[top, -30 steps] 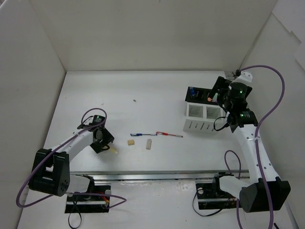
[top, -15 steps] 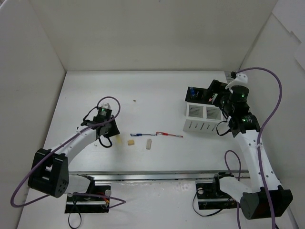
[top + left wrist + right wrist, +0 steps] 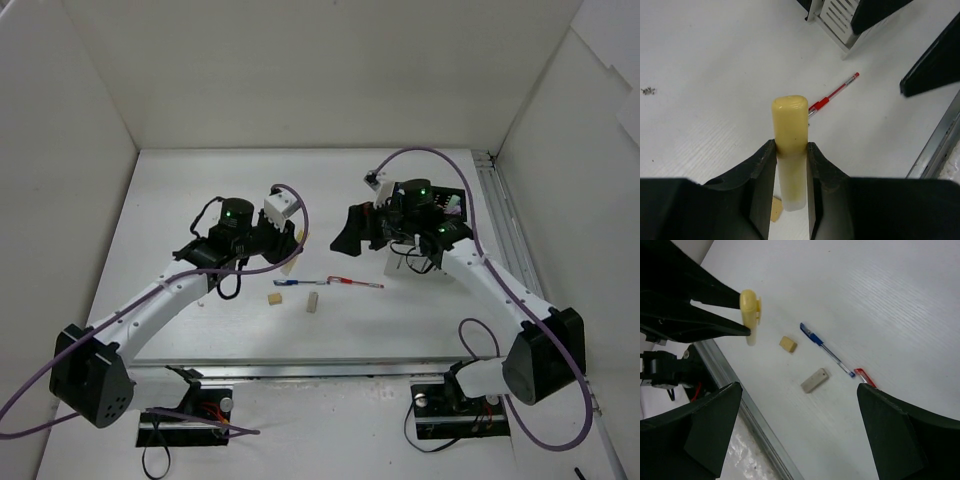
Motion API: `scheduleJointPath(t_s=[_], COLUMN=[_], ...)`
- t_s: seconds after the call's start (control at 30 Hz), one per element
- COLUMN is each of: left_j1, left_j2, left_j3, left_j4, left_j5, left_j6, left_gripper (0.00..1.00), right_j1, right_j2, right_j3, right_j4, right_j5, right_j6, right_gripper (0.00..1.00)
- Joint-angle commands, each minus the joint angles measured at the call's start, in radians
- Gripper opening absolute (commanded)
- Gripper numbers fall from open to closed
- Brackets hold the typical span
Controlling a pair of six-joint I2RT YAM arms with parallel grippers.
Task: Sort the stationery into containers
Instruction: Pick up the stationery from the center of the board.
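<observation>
Left claw: clamping yellow marker pen, holding it above counter | right claw: fingers standing apart, hovering near white slotted box | blue pen, red pen, two beige erasers: lying between the arms.

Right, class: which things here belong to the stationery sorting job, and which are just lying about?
Job in hand:
yellow marker, held in the left gripper
blue pen
red pen
square eraser
long eraser
white slotted box

Lying about:
dark speck on the table
metal rail along the table's near edge
</observation>
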Motion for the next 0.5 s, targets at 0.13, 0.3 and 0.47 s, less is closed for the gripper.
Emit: scheduleJointPath(t_s=[0.13, 0.3, 0.47], left_j1=[-0.052, -0.070, -0.070], left_j2=[0.045, 0.059, 0.054], left_j3=[0.094, 0.108, 0.110], left_j4=[0.038, 0.039, 0.061], left_j5=[0.042, 0.025, 0.021], left_j6=[0.124, 0.121, 0.112], left_gripper=[0.00, 0.00, 0.00], right_j1=[0.091, 0.126, 0.151], right_j2=[0.063, 0.097, 0.138], right_j3=[-0.021, -0.022, -0.007], right_j4=[0.371, 0.416, 0.417], right_j5=[0.079, 0.156, 0.179], right_j6=[0.212, 0.247, 0.262], right_gripper=[0.98, 0.94, 0.85])
